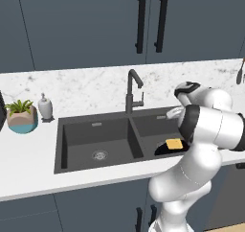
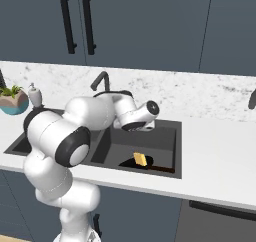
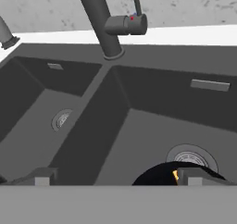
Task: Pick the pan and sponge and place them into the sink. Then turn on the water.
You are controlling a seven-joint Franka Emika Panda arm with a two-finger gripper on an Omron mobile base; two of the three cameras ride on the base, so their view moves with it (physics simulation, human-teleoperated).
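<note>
Now we turn to the water: pan (image 2: 131,162) and sponge (image 2: 140,159) already lie in the sink's (image 1: 61,145) right basin.
Our gripper (image 3: 115,177), fingers spread and empty, hovers above them; next we must reach the faucet (image 3: 104,26) lever.

Even, bright, flat rendered light with no clear source. The sink (image 1: 95,140) basins read darker, softly shaded on the walls ahead of the gripper (image 3: 115,179); no hard cast shadows. No glare on the marble counter (image 2: 215,156). All views slightly soft and low-resolution, edges undistorted
</note>
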